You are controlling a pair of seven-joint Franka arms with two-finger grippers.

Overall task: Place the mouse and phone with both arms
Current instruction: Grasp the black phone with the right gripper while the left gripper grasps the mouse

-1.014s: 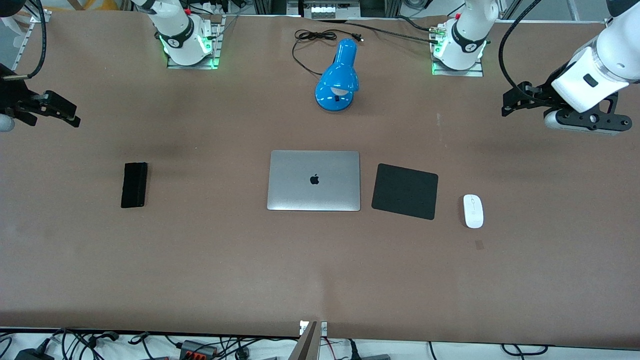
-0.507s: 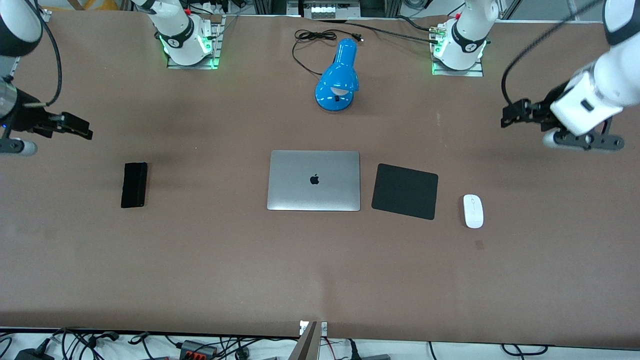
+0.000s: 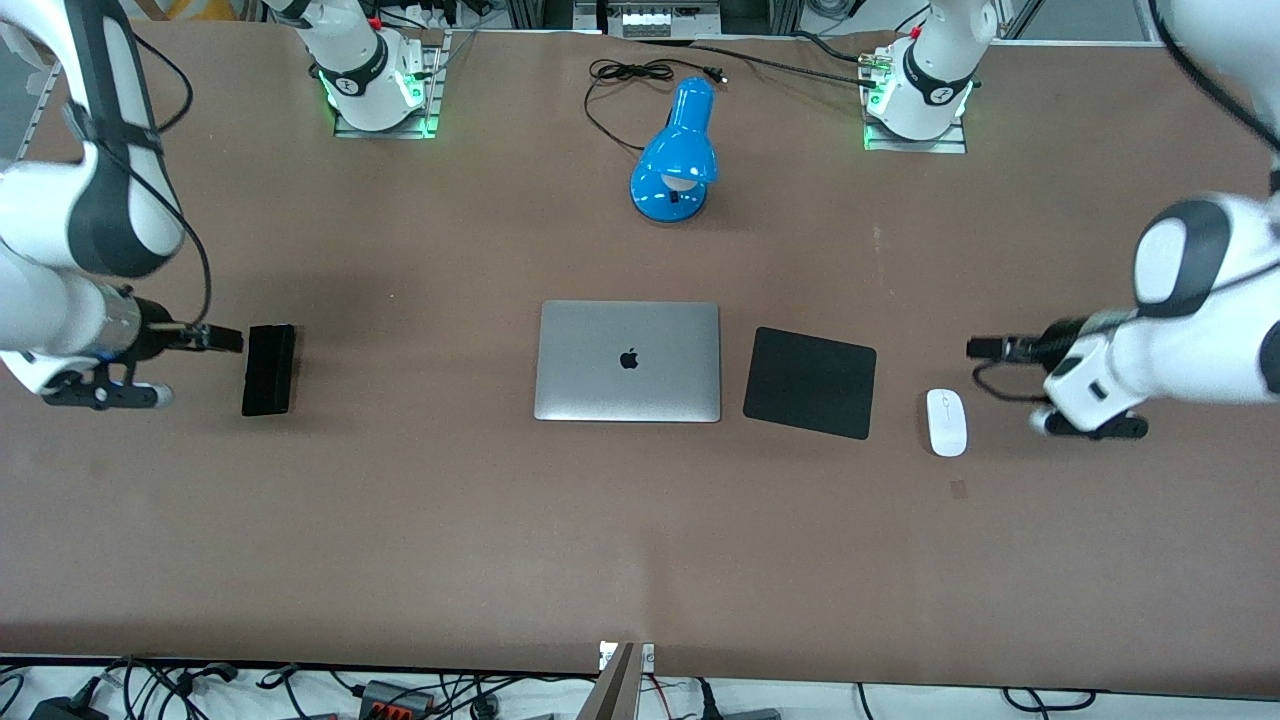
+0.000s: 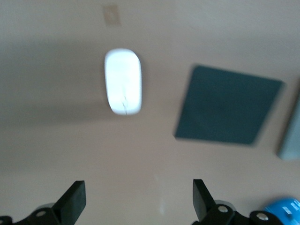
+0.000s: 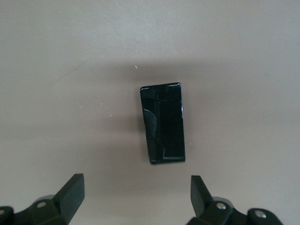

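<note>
Just beside each gripper: phone (image 5: 162, 123), mouse (image 4: 123, 87)

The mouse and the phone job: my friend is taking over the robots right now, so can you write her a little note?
Left gripper: open, empty, in the air beside the mouse, at the left arm's end of the table.
Right gripper: open, empty, in the air close to the phone, at the right arm's end.
Mouse lies on the bare table beside the mouse pad, not on it. Phone lies flat, apart from the laptop.
Done: nothing picked up yet.
Left: grasp and place both.
</note>
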